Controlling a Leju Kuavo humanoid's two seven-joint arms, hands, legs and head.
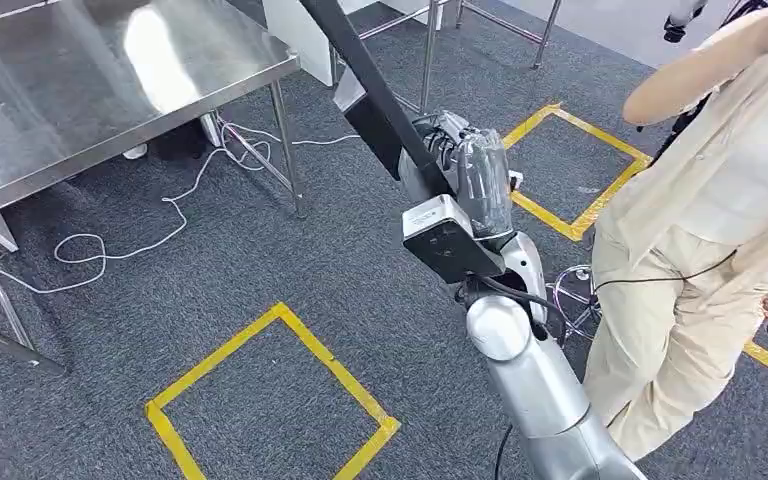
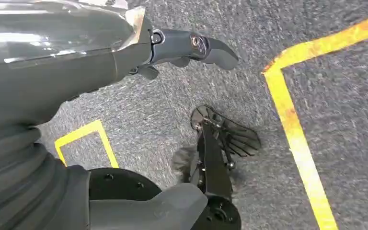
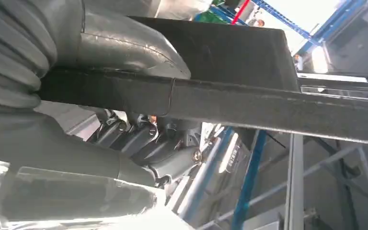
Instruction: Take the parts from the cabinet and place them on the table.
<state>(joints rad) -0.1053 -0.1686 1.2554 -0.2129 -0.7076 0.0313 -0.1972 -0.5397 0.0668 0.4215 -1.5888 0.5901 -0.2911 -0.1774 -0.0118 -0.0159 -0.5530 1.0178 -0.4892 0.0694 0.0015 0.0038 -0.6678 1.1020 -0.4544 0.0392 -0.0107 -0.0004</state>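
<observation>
A long black bar-shaped part slants up out of the head view's top edge. My right hand grips its lower end, held out over the carpet. The right wrist view shows the same black part crossing the picture, with my dark fingers curled under it. My left hand hangs above the grey carpet with its fingers stretched out and apart from the thumb, and nothing lies between them. A steel table stands at the far left.
A person in beige clothes stands close on my right. White cable trails over the carpet by the table legs. Yellow tape squares mark the floor. Metal frame legs rise behind the part.
</observation>
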